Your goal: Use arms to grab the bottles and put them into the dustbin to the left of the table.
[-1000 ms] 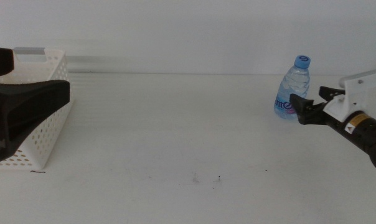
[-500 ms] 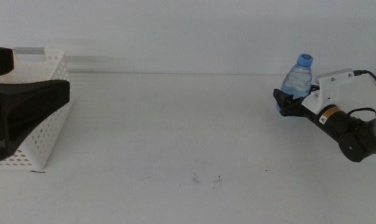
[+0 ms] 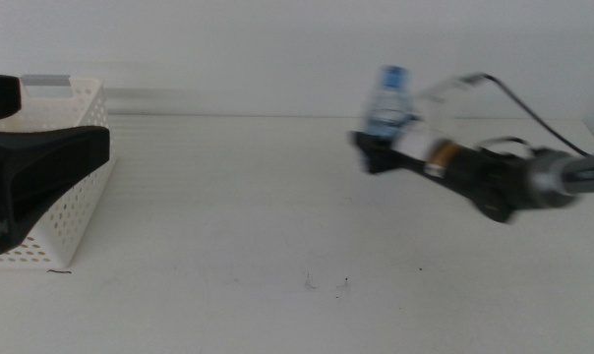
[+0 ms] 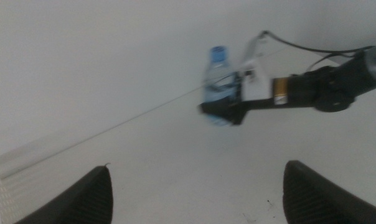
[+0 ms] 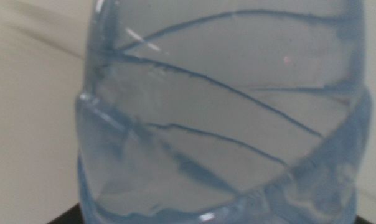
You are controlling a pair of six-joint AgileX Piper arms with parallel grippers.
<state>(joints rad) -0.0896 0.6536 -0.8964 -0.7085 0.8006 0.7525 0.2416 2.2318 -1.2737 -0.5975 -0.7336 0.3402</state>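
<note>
Nearest the middle camera, at the picture's left edge: left gripper (image 3: pixel 22 182), a large dark out-of-focus shape, overlapping the white perforated dustbin (image 3: pixel 76 157) standing on the bench (image 3: pixel 277 226) at far left. Grey handle strip (image 3: pixel 49 83) showing on the dustbin's rear rim. In the left wrist view, two dark jaw tips set wide apart with bare bench between them, nothing held: left gripper (image 4: pixel 197 186) fully spread.

Mid-bench, a few tiny dark specks (image 3: pixel 326 283) on the plain white surface.

Farther back and right of centre: right gripper (image 3: pixel 376 152), blurred, reaching in from the right side on a black arm (image 3: pixel 494 182) with a thin dark cable (image 3: pixel 533 108) arching above it. Clamped on the lower body of a small clear water bottle (image 3: pixel 387 103) with a blue cap (image 3: pixel 394 74), bottle roughly upright; contact between its base and the bench not clear through the blur. Dustbin well apart from the bottle, across the bench.

Same pairing seen from the left wrist camera: water bottle (image 4: pixel 218 87) held low down by the right gripper (image 4: pixel 222 111). Right wrist view filled by the ribbed transparent wall of the bottle (image 5: pixel 225 106), pressed close to the lens.

Beyond, blank white wall.
</note>
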